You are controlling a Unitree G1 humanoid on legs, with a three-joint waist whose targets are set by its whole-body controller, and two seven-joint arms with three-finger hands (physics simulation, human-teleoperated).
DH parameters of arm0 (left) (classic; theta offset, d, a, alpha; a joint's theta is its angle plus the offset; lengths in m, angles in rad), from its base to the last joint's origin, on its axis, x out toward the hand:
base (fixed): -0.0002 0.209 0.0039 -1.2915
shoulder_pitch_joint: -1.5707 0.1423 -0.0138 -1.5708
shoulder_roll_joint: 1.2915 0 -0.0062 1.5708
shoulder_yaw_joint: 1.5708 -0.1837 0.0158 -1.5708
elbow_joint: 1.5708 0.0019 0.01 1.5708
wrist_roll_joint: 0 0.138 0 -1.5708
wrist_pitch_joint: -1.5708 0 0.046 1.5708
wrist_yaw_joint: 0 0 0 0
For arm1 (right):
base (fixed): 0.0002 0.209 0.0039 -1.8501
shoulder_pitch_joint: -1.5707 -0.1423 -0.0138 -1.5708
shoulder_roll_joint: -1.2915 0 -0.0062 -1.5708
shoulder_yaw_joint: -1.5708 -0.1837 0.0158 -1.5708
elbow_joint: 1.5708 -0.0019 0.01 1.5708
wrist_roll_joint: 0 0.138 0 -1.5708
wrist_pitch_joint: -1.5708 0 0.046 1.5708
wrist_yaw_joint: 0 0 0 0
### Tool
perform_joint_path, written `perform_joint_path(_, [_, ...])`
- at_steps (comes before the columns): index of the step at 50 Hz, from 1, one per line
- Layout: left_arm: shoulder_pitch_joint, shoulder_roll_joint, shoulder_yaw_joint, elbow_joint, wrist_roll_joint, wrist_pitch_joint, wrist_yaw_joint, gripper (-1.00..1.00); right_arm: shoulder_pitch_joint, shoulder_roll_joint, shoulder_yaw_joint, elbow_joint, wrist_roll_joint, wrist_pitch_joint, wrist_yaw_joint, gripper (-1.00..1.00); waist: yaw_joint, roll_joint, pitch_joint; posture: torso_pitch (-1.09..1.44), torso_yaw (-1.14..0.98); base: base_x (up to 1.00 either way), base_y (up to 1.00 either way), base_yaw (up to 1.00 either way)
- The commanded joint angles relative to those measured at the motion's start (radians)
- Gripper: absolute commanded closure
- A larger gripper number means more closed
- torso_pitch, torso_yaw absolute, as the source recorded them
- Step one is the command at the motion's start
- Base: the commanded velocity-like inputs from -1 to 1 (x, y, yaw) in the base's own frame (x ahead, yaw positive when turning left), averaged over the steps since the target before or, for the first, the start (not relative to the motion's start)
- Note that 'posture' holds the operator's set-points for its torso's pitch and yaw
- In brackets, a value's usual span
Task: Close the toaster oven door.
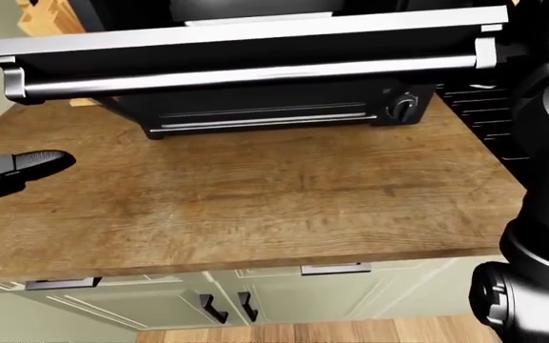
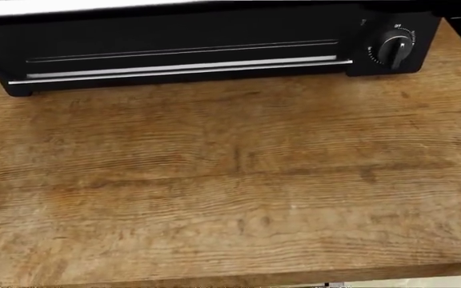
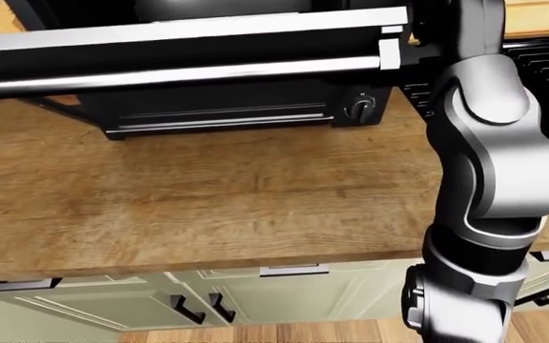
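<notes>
1. Toaster oven (image 1: pixel 265 107) sits at the top of the wooden counter (image 1: pixel 255 193); its door (image 1: pixel 246 50) hangs open.
2. Oven cavity contents: cannot tell.
3. Left hand (image 1: pixel 17 168) low at left, grips nothing; finger spread unclear.
4. Right arm (image 3: pixel 489 164) raised; hand hidden.

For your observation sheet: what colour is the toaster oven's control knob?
Black knob with white markings, clearest in the head view.

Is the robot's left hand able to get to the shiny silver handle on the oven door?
Probably yes: the left hand hovers low at the left-eye view's left edge, nothing between it and the silver bar handle.
</notes>
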Motion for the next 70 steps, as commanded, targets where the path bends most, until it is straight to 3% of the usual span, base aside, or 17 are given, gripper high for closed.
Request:
perform_joint_path(1, [-0.015,0.012,0.013,-0.036,-0.007,-0.006,0.011,-1.0,-0.065,-0.016,-0.037,-0.056,0.012,-0.081,-0.008,-1.0,0.002,-0.007,-0.037,0.0,0.0,0.0,0.0,0.0])
perform_joint_path(18, [0.049,-0.089,0.012,-0.241,-0.135,0.123,0.068,-1.0,-0.082,-0.014,-0.031,-0.025,-0.007,-0.098,0.0,-1.0,0.003,-0.012,-0.036,0.0,0.0,0.0,0.0,0.0])
perform_joint_path(31, [0.081,-0.083,0.046,-0.325,-0.32,0.184,0.203,-1.0,-0.092,-0.015,-0.028,-0.016,-0.013,-0.101,0.006,-1.0,0.004,-0.01,-0.035,0.0,0.0,0.0,0.0,0.0])
perform_joint_path(36, [0.127,-0.105,0.004,-0.352,-0.327,0.16,0.218,-1.0,-0.105,-0.017,-0.027,-0.009,-0.015,-0.098,0.008,-1.0,0.004,-0.009,-0.034,0.0,0.0,0.0,0.0,0.0])
perform_joint_path(43, [0.233,-0.09,-0.086,-0.353,-0.369,0.062,0.261,-1.0,-0.111,-0.014,-0.022,-0.004,-0.025,-0.106,0.012,-1.0,0.004,-0.009,-0.036,0.0,0.0,0.0,0.0,0.0])
perform_joint_path(55, [0.378,-0.065,-0.225,-0.353,-0.339,-0.088,0.272,-1.0,-0.113,-0.012,-0.021,0.0,-0.039,-0.113,0.021,-1.0,0.008,-0.011,-0.04,0.0,0.0,0.0,0.0,0.0])
perform_joint_path(63, [0.387,-0.031,-0.246,-0.353,-0.357,-0.115,0.295,-1.0,-0.113,-0.012,-0.022,0.002,-0.04,-0.114,0.02,-1.0,0.009,-0.012,-0.04,0.0,0.0,0.0,0.0,0.0])
perform_joint_path(70, [0.375,0.028,-0.307,-0.353,-0.387,-0.154,0.342,-1.0,-0.113,-0.01,-0.022,0.003,-0.039,-0.117,0.019,-1.0,0.01,-0.01,-0.042,0.0,0.0,0.0,0.0,0.0])
